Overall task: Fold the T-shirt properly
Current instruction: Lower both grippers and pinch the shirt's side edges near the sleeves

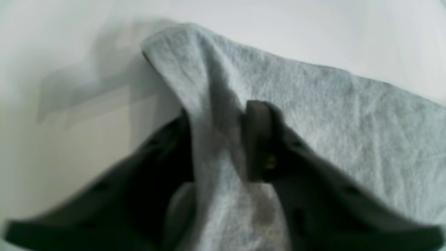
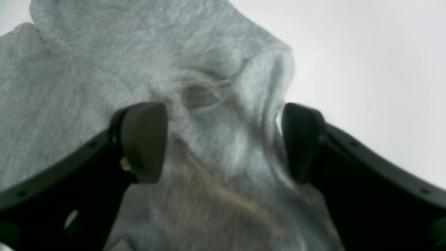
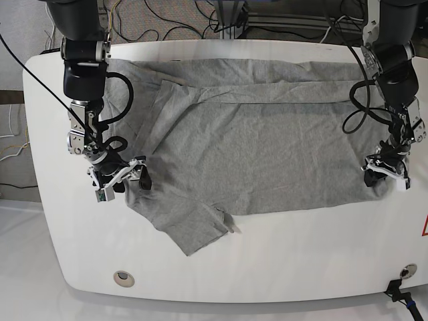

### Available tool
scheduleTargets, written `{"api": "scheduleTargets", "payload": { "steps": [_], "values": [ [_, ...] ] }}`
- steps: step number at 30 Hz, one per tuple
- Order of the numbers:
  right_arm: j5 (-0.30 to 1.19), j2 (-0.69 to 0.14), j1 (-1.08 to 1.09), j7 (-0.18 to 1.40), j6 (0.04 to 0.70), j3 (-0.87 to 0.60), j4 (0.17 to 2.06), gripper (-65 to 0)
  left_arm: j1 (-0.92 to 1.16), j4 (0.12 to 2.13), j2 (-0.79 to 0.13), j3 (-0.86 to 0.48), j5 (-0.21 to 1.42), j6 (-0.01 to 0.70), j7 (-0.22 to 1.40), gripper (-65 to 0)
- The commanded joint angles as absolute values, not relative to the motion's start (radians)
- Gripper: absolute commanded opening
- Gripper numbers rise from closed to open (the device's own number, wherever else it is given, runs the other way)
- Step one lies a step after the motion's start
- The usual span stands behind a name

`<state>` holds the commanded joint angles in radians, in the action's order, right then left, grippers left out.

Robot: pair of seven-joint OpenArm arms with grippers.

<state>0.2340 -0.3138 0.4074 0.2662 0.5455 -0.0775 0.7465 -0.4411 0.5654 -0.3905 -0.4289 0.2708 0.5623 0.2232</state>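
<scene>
The grey T-shirt (image 3: 254, 147) lies spread sideways on the white table (image 3: 301, 254), one sleeve (image 3: 195, 231) pointing to the front edge and its far side folded over. My left gripper (image 1: 217, 146) is shut on a raised fold of the shirt's corner (image 1: 195, 69); in the base view this gripper (image 3: 386, 175) sits at the shirt's right front corner. My right gripper (image 2: 223, 143) is open, its fingers (image 2: 143, 139) wide apart over bunched grey cloth (image 2: 209, 115). In the base view it (image 3: 124, 177) rests at the shirt's left edge, above the sleeve.
Black cables (image 3: 187, 20) run behind the table's far edge. Round fittings (image 3: 122, 276) sit near the front left and the front right (image 3: 404, 271). A red sticker (image 3: 423, 229) marks the table's right edge. Bare white surface lies in front of the shirt.
</scene>
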Motion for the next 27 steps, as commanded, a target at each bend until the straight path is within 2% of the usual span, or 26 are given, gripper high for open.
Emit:
{"api": "scheduleTargets", "payload": {
  "steps": [3, 5, 11, 12, 14, 16, 17, 27],
  "values": [
    [0.234, -0.314, 0.407, 0.248, 0.545, -0.077, 0.746, -31.1, -0.440, 0.565, -0.390, -0.429, 0.269, 0.558, 0.171, -60.4],
    [0.234, -0.314, 0.407, 0.229, 0.545, -0.077, 0.746, -35.0, -0.426, 0.564, -0.390, -0.429, 0.269, 0.558, 0.137, -65.0],
    [0.234, -0.312, 0.409, 0.228, 0.545, -0.076, 0.746, -36.2, -0.421, 0.564, -0.390, -0.429, 0.269, 0.558, 0.134, -65.0],
    [0.234, -0.312, 0.409, 0.226, 0.545, -0.076, 0.746, -38.1, -0.421, 0.564, -0.390, -0.429, 0.269, 0.558, 0.134, -65.0],
    [0.234, -0.311, 0.410, 0.226, 0.544, -0.076, 0.746, -48.5, -0.420, 0.564, -0.390, -0.429, 0.268, 0.558, 0.134, -65.0],
    [0.234, -0.311, 0.410, 0.226, 0.542, -0.076, 0.746, -62.4, -0.420, 0.564, -0.390, -0.429, 0.268, 0.558, 0.134, -65.0],
    [0.234, -0.311, 0.410, 0.226, 0.542, -0.076, 0.746, -65.0, -0.420, 0.564, -0.390, -0.429, 0.268, 0.558, 0.134, -65.0],
    [0.234, -0.321, 0.444, 0.232, 0.542, -0.079, 0.773, -65.0, -0.420, 0.565, -0.390, -0.429, 0.266, 0.562, 0.136, -65.0]
  ]
}}
